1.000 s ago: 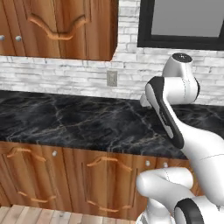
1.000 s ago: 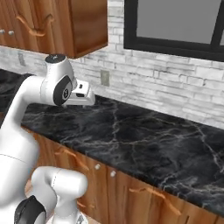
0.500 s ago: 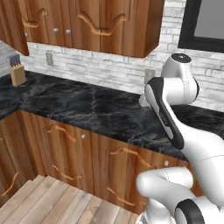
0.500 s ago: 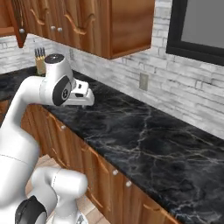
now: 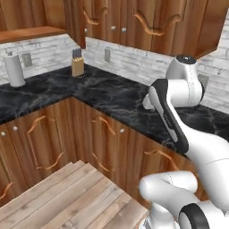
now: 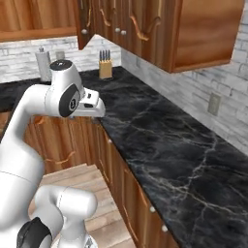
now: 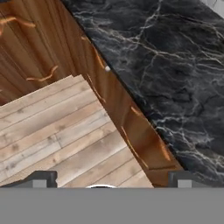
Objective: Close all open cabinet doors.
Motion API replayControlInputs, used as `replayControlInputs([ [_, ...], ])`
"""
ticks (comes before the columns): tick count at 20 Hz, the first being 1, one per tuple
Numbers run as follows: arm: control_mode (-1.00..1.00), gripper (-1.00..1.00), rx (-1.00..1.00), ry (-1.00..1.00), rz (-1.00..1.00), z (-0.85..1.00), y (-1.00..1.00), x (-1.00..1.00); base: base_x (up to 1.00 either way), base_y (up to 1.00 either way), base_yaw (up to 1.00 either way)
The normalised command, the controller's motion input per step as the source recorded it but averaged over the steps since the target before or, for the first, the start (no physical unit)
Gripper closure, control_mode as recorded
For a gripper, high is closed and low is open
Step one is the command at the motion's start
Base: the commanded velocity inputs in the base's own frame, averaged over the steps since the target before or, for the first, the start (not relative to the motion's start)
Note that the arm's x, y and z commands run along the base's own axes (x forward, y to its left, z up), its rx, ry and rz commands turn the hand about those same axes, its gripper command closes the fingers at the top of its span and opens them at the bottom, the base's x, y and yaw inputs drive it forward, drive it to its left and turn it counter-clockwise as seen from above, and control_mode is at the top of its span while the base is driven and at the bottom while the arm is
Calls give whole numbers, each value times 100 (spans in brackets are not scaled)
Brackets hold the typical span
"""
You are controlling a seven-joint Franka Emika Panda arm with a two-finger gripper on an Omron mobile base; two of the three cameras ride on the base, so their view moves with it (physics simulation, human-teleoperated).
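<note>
An upper cabinet door (image 5: 74, 21) stands swung out at the room's corner, seen nearly edge-on, with a small knob on the open door (image 6: 83, 21). Left of it the cabinet's inside and a shelf (image 5: 27, 33) are bare to view. The other upper cabinet doors (image 5: 154, 20) along the right wall lie flat, and the lower cabinet doors (image 5: 105, 143) under the counter look shut. My gripper (image 6: 99, 111) hovers over the counter's front edge, well below and away from the open door. In the hand view the gripper (image 7: 111, 180) is open, with nothing between its fingertips (image 7: 41, 179).
A black marble counter (image 5: 112, 96) runs around the corner. A knife block (image 5: 77, 67) and a paper towel roll (image 5: 14, 69) stand at its back. A wooden floor (image 5: 67, 197) lies in front. Wall sockets sit on the white brick backsplash (image 6: 213, 104).
The whole picture has swung left as the base turned: the corner, knife block and open upper cabinet have come into view. The arm's pose and the open gripper look unchanged.
</note>
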Motion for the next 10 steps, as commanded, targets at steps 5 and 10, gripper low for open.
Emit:
replayControlInputs([
  [5, 100, -100, 0, 0, 0, 0, 0, 0, 38, 0, 52],
  [10, 100, -100, 0, 0, 0, 0, 0, 0, 41, 0, 24],
])
